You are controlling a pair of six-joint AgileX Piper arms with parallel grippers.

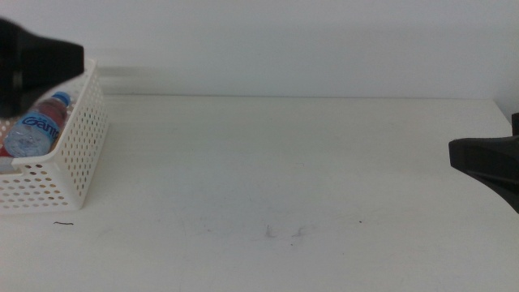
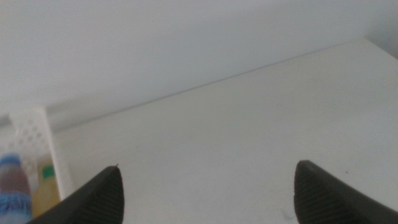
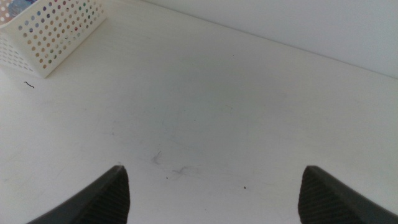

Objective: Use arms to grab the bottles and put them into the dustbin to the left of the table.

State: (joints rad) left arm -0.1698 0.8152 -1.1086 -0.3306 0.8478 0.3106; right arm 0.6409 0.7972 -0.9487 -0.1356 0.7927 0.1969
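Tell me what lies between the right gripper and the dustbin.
Only bare table, with a few faint scuff marks; the middle view shows it best. The right gripper waits at the right edge, and the dustbin at the left holds a water bottle.

The dustbin (image 1: 77, 154) sits at the table's (image 1: 292, 162) far left edge, and a water bottle (image 1: 36, 128) lies inside it beside another bottle (image 2: 45, 190). The left gripper (image 1: 36, 65) hangs above the dustbin, jaws spread. The right gripper (image 1: 486, 162) hovers over the table's right edge, well apart from the dustbin, jaws spread too.
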